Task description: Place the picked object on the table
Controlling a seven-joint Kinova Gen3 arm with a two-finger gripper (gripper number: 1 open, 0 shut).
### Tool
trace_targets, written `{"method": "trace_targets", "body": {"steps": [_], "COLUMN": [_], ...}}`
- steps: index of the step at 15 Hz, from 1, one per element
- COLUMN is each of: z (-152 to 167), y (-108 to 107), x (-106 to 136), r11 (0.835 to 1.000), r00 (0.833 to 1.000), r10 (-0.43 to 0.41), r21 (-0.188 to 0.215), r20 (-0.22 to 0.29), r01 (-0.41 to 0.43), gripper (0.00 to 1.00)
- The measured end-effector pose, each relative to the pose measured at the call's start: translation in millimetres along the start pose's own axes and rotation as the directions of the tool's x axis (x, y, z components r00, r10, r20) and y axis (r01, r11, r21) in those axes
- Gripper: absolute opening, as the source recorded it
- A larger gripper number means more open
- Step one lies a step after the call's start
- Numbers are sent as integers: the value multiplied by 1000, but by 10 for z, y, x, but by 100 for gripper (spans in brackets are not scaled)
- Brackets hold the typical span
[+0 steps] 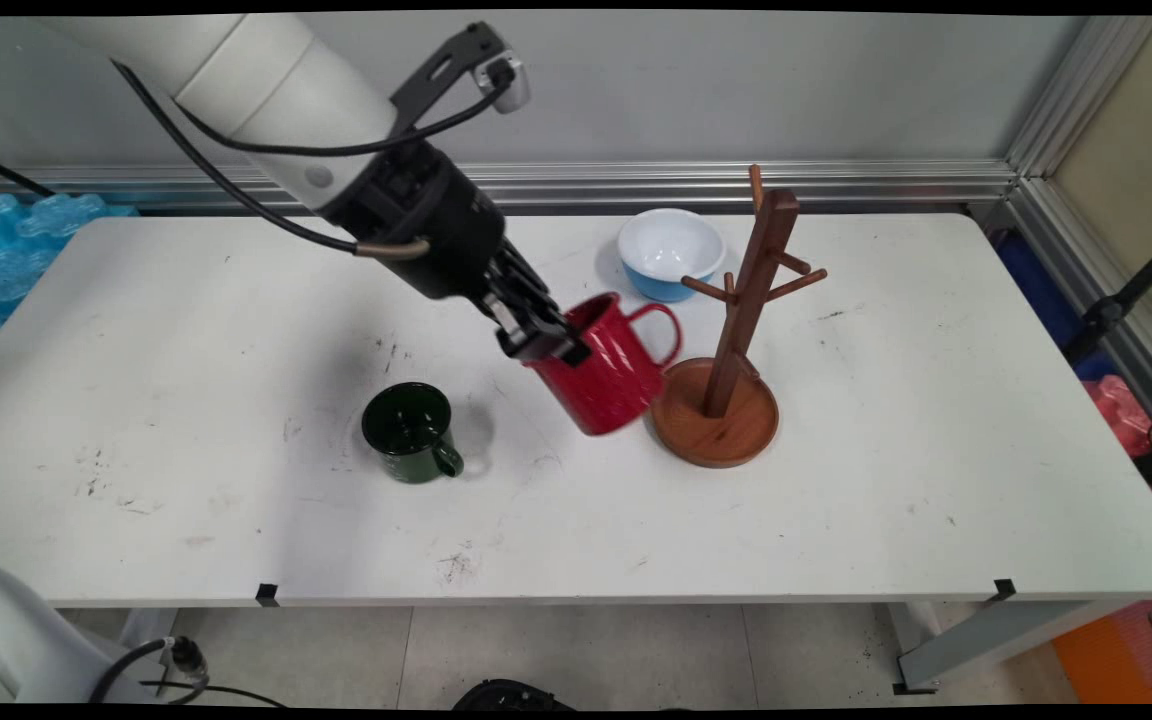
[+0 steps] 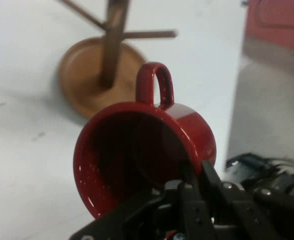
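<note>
Gripper [image 1: 544, 345] clamped on rim of red mug [image 1: 608, 375], tilted, just beside wooden mug tree [image 1: 726, 385]; handle toward tree.

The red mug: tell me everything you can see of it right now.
The red mug is glossy, enamel-looking, with a darker inside and one loop handle. The pincer is shut on its rim, one finger inside and one outside. It hangs tilted, mouth toward the arm, handle toward the wooden mug tree, close beside the tree's round base. Whether its bottom touches the table is unclear.

The gripper [image 2: 194, 182] pinches the red mug's [image 2: 137, 150] rim, its handle toward the wooden mug tree [image 2: 104, 65].
</note>
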Motion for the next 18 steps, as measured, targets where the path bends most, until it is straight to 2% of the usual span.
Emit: {"method": "trace_targets", "body": {"steps": [7,14,18], "z": [-110,-97,-45], "y": [-401,-866,-1087], "x": [-60,-50,-74], "r11": [991,966,951], "r00": [996,992,987], "r10": [37,58,77], "r21": [127,243,288], "r20": [78,116,143], "r01": [-46,-85,-116], "gripper": [0,0,0]}}
